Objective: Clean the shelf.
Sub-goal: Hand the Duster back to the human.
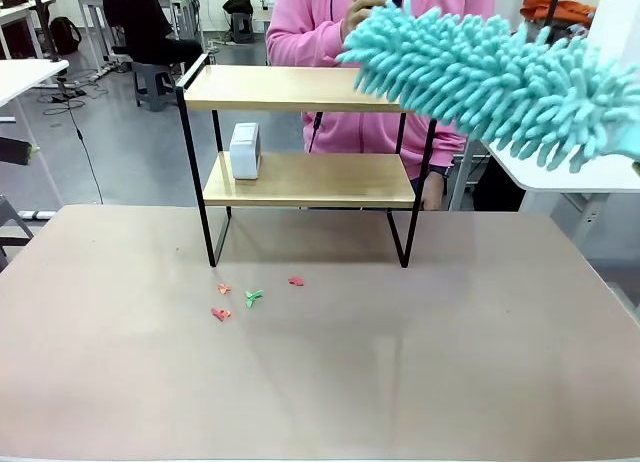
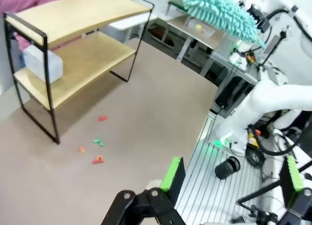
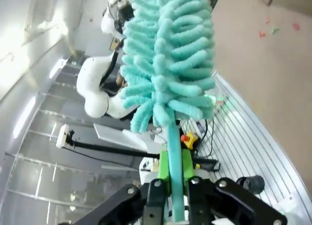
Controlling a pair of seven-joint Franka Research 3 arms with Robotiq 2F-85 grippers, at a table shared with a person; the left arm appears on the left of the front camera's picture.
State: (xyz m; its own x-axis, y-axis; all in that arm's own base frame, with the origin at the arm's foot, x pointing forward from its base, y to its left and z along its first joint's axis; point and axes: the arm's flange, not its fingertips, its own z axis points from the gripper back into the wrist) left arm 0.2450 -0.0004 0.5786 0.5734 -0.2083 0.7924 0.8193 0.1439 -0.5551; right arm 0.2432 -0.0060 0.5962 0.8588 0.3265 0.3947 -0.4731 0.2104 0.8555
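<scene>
Teal fluffy duster [image 1: 490,77] up at 2 o'clock, handle pinched in right gripper [image 3: 173,181] jaws. Jaws of left gripper [image 2: 233,176] stand wide. Shelf [image 1: 300,87] at 12 o'clock on table [image 1: 420,372], w/ white box [image 1: 245,149] on lower board; paper scraps [image 1: 253,298] at its 7 o'clock.

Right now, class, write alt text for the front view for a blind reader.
A turquoise duster juts in from the upper right, overlapping the top right corner of a two-tier shelf on a tan table. A white box sits on the lower board, coloured scraps lie in front, and a person in pink stands behind.
</scene>
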